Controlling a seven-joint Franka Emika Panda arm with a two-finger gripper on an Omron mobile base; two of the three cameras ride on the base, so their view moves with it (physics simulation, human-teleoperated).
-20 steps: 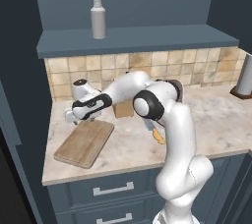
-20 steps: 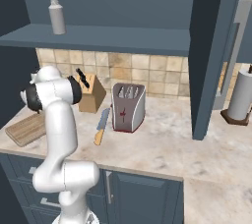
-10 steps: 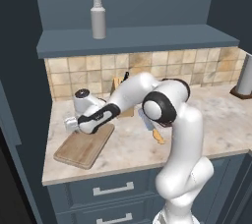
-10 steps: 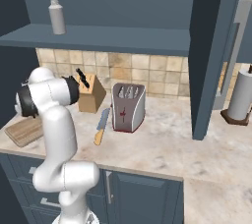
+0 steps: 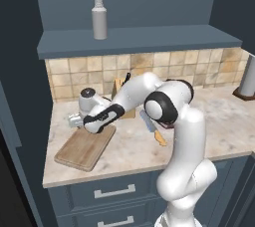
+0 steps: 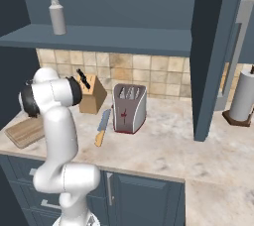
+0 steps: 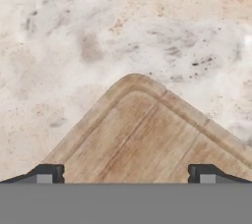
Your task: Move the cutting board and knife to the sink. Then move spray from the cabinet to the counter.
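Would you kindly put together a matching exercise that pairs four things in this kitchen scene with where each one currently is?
Things:
1. spray bottle
2. cutting board
3. knife
4. paper towel roll

Places:
A. lying on the counter in front of the knife block, left of the toaster
B. standing on the cabinet shelf
C. upright at the counter's far right end
D. flat at the counter's left end, its corner beneath the open gripper

Pairs: 1-B, 2-D, 3-A, 4-C
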